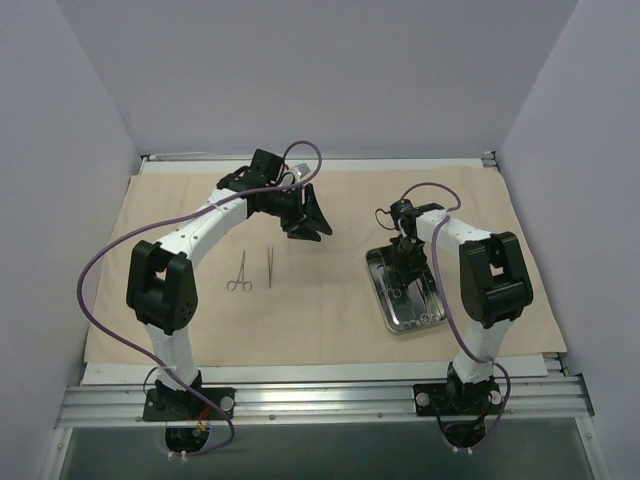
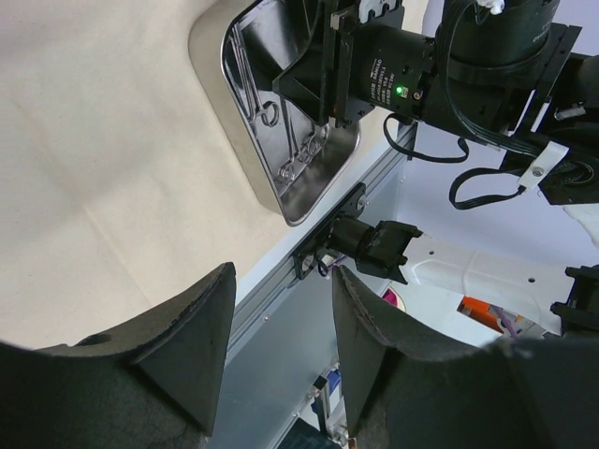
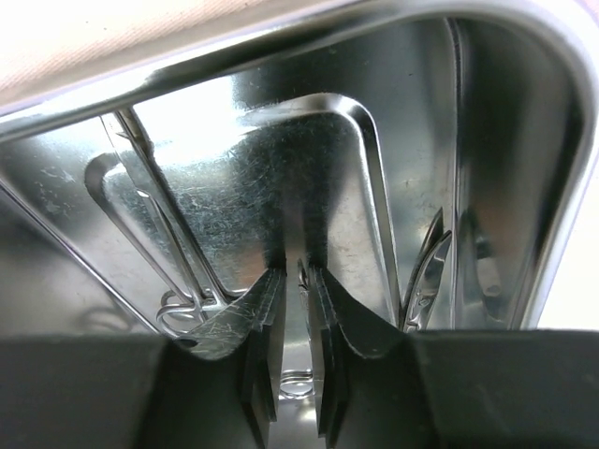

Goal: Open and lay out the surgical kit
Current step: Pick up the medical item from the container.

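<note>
On the counter (image 1: 330, 372): the beige wrapping cloth (image 1: 330, 310) lies spread flat and covers most of the surface.
Steel tray (image 1: 418, 318): sits on the right part of the cloth, in front of the right arm, shiny, with rounded corners.
Laid-out pieces: a pair of ring-handled forceps (image 1: 238, 273) and slim tweezers (image 1: 270, 266) lie side by side on the cloth left of centre, close together but apart, well away from the tray.
Left claw (image 1: 308, 215): hangs above the cloth beyond the two laid-out pieces, with its jaws spread about halfway.
Left claw, close up (image 2: 283, 281): nothing sits between the dark fingers (image 2: 201, 327), and they touch nothing; behind them I see bare cloth and the tray's rim (image 2: 245, 140).
Tray contents (image 2: 299, 159): several thin silver instruments lie lengthwise inside, ring handles at the near end.
Right claw (image 1: 408, 268): points straight down into the tray.
Right claw, close up (image 3: 298, 276): the fingers (image 3: 253, 309) stand nearly together, leaving a narrow slot just above the tray floor; a wire ring handle (image 3: 295, 383) shows in that slot. Whether the fingers pinch it, I cannot tell.
Beside it: another ring-handled instrument (image 3: 178, 271) lies on the tray floor to the left of the fingers, apart from them.
Green lamp (image 2: 401, 91): glows on the black camera body at the right wrist.
</note>
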You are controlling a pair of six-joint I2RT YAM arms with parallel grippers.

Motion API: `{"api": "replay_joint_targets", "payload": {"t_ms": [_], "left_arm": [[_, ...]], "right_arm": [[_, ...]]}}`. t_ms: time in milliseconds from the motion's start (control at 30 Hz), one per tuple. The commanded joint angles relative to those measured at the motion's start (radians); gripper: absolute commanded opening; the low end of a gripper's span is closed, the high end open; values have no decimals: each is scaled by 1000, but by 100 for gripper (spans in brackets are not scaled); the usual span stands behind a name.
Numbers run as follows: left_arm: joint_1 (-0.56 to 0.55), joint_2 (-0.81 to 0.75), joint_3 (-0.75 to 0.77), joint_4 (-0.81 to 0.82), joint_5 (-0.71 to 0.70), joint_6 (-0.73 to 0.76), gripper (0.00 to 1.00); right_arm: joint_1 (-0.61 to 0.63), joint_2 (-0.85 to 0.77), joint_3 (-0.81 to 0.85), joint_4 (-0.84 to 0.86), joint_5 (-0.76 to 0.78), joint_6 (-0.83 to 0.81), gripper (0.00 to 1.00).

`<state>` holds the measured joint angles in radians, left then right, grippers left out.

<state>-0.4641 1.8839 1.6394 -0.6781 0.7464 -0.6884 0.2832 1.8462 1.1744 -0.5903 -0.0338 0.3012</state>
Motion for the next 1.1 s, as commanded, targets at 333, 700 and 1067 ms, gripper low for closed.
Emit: {"api": "replay_joint_targets", "payload": {"t_ms": [333, 700, 1067], "left_arm": [[24, -16, -10, -5, 24, 47, 54], [-2, -8, -1, 18, 10, 43, 54], [-71, 29, 50, 92, 14, 46, 57]], "right_arm": [[1, 33, 7, -44, 5, -48, 0], [2, -31, 202, -169, 95, -106, 0], [2, -84, 188, -160, 98, -94, 0]]}}
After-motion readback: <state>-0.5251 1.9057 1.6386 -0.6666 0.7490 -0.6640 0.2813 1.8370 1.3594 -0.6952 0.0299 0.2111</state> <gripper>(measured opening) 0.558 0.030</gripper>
